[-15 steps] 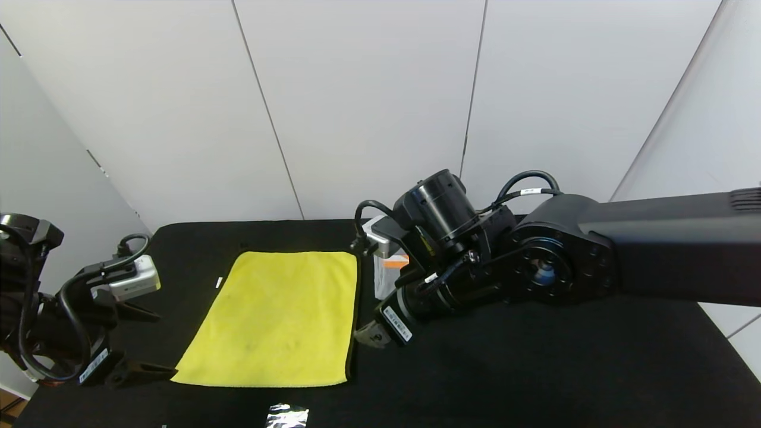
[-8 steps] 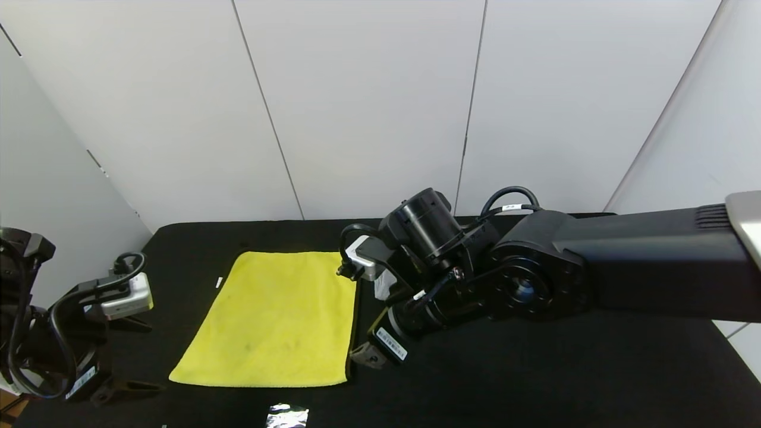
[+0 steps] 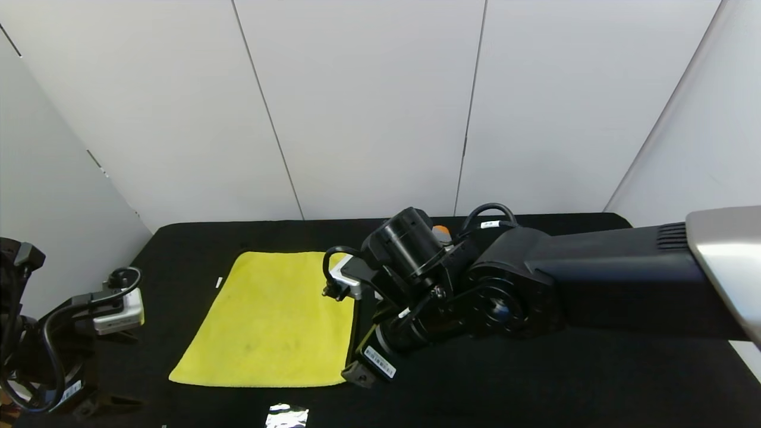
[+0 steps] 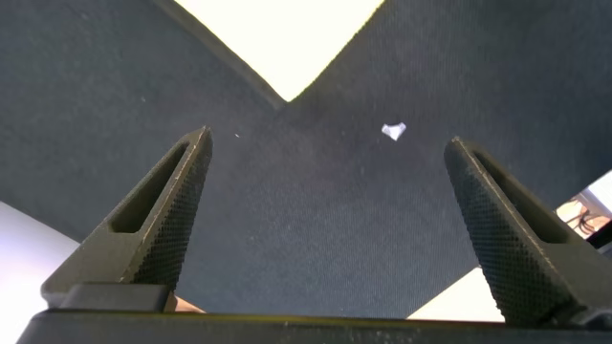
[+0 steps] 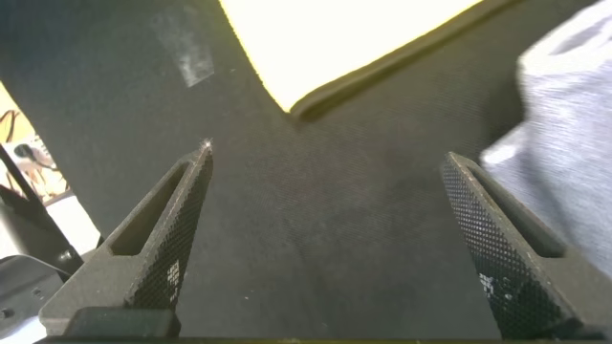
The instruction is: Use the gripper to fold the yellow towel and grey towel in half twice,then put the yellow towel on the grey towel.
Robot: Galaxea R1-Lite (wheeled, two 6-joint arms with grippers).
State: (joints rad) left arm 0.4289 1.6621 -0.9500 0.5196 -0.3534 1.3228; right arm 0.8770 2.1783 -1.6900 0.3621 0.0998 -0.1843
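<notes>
Yellow towel (image 3: pixel 279 318) just beside right gripper (image 3: pixel 358 371)

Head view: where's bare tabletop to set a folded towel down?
Bare black table lies right of the right gripper, and a strip runs behind the yellow towel to the wall. Crowded: the towel's right edge, where the right arm hides most of the grey towel; left gripper takes the near-left corner.
</notes>
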